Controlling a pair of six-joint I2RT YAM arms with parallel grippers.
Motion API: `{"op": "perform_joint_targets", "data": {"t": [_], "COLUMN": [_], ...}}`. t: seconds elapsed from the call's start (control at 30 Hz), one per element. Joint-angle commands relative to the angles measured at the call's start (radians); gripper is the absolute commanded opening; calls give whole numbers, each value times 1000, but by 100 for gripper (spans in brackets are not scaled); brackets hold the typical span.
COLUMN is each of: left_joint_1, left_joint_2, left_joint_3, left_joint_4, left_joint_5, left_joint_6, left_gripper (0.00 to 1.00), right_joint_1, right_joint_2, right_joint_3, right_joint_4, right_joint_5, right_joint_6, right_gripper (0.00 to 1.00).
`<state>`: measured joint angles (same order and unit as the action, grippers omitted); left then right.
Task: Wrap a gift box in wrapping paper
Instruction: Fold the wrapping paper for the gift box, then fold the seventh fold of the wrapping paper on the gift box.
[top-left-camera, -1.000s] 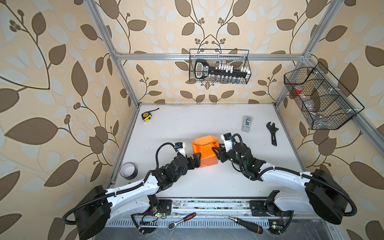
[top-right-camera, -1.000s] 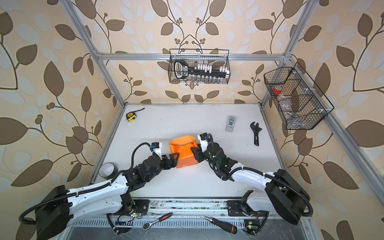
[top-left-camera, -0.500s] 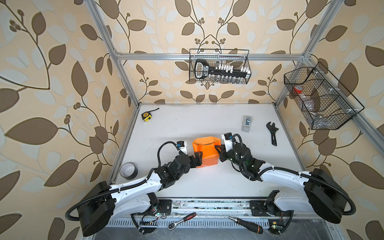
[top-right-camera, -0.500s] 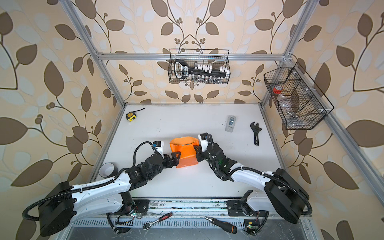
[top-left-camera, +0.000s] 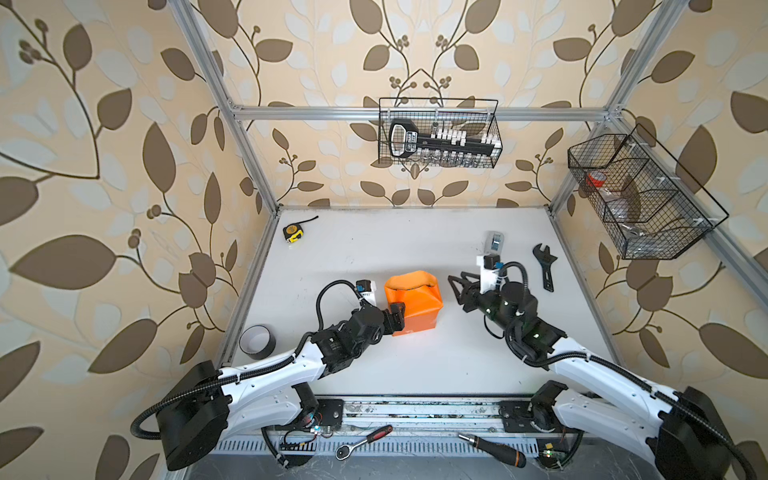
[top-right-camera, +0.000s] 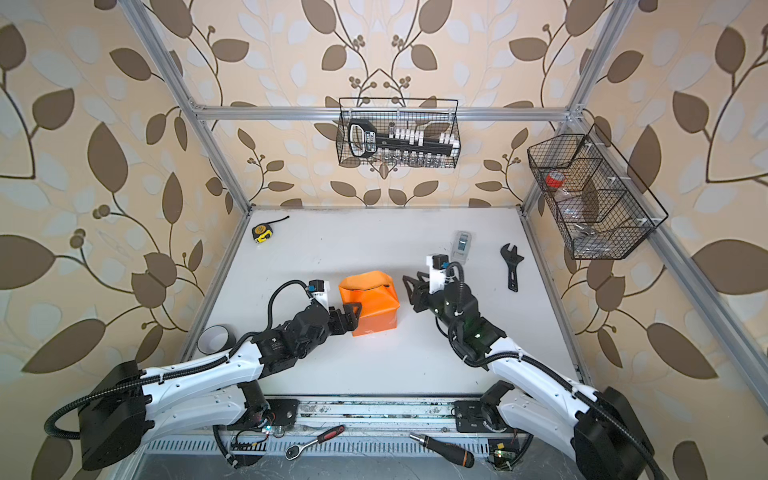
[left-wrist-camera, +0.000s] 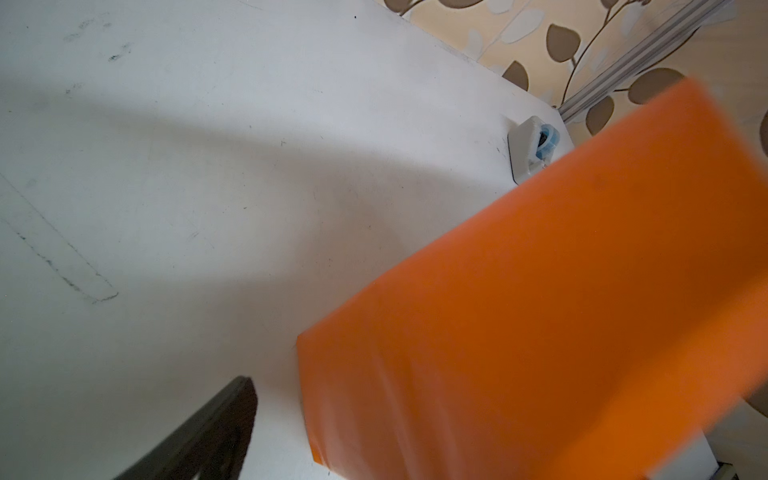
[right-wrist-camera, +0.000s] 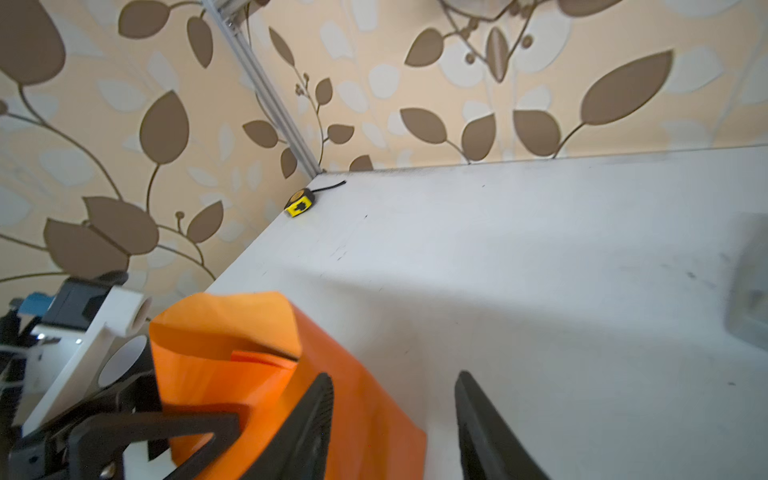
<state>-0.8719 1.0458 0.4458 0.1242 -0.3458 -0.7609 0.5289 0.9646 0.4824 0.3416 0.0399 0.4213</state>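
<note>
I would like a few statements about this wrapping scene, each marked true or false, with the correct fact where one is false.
1. The orange wrapping paper stands folded up in the middle of the table. True.
2. The right gripper is shut on the wrapping paper. False: it is open beside the wrapping paper and holds nothing.
3. The yellow tape measure lies near the table's far left corner. True.
4. The adjustable wrench lies in a wire basket. False: it lies on the table, on the right.
</note>
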Motion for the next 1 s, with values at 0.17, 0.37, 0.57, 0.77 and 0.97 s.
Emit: {"op": "perform_joint_targets", "data": {"t": [0.17, 0.37, 0.57, 0.77, 0.97], "left_joint_1": [-6, -6, -6, -6, -6], "left_joint_2": [53, 65, 74, 76, 74], "left_joint_3": [47, 51, 55, 56, 50], "left_joint_4": [-84, -92, -92, -90, -90], "left_joint_5": [-30, -31, -31, -31, -31], "left_joint_6": [32, 20, 20, 20, 17], "left_gripper": [95, 96, 96, 96, 96], "right_joint_1": [-84, -84, -84, -51, -16], "right_joint_2": [271, 417, 435, 435, 452], "right_joint_3": [74, 73, 41, -11, -54], "right_joint_4": [-27, 164, 232, 254, 295], "right_joint_5": [-289, -396, -435, -431, -418], "right_joint_6": [123, 271, 320, 335, 344], "right_gripper": [70, 77, 78, 78, 78]}}
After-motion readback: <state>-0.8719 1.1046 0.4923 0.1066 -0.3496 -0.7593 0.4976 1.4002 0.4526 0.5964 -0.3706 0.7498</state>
